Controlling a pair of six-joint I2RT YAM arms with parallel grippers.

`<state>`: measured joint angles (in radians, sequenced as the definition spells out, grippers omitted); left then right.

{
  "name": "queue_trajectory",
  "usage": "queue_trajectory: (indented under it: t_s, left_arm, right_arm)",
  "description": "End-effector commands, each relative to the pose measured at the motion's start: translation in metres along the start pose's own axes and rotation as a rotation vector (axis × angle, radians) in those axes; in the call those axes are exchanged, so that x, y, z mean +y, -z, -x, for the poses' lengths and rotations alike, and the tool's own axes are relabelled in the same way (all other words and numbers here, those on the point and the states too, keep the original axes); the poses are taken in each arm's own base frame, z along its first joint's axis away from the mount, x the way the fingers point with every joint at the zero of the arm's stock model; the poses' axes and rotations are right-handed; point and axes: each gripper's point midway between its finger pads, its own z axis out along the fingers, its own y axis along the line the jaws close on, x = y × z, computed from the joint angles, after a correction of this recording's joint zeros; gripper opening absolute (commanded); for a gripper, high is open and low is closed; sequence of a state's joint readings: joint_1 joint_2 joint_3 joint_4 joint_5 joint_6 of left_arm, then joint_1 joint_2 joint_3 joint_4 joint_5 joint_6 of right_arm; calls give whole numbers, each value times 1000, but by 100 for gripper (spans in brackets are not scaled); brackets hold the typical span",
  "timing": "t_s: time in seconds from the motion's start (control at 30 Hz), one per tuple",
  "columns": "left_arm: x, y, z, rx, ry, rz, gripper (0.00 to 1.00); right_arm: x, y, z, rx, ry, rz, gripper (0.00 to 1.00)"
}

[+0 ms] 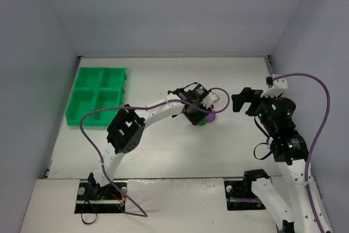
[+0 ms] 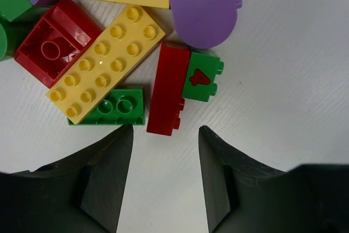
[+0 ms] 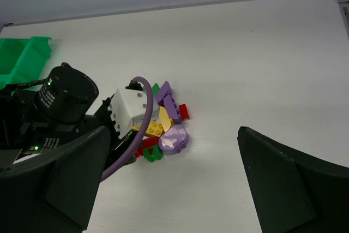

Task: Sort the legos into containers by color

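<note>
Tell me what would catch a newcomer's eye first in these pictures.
The jumbled heap of red, yellow, green and purple legos at mid-table, with the left gripper poised over it, jaws apart. Next, the bright green tray at the far left edge, no bricks showing in it, and the right gripper wide open to the heap's right.

The top external camera looks down from above and behind the arm bases, taking in the whole surface (image 1: 163, 80). The left wrist camera faces straight down, close over the legos (image 2: 103, 66). The right wrist camera sees the same pile obliquely from farther off, plus a corner of the tray (image 3: 22, 58).
</note>
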<state>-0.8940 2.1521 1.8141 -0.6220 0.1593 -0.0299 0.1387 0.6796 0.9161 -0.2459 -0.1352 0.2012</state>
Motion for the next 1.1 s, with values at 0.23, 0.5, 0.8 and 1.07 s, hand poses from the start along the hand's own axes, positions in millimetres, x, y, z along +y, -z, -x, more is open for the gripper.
queue_trajectory:
  t_s: [0.23,0.5,0.8,1.07]
  left_arm:
    - [15,5,27,-71,-58,7,41]
    - [13,-2,26,-73,-66,-8,35]
    - [3,7,34,-123,-42,-56,1]
    - [7,46,35,-232,65,-1,0]
  right_arm:
    - [4,-5,18,-47,28,16,100]
    - [3,-4,19,-49,32,11,100]
    - [3,-4,13,-33,31,14,100]
    - [9,-4,7,-13,4,46,100]
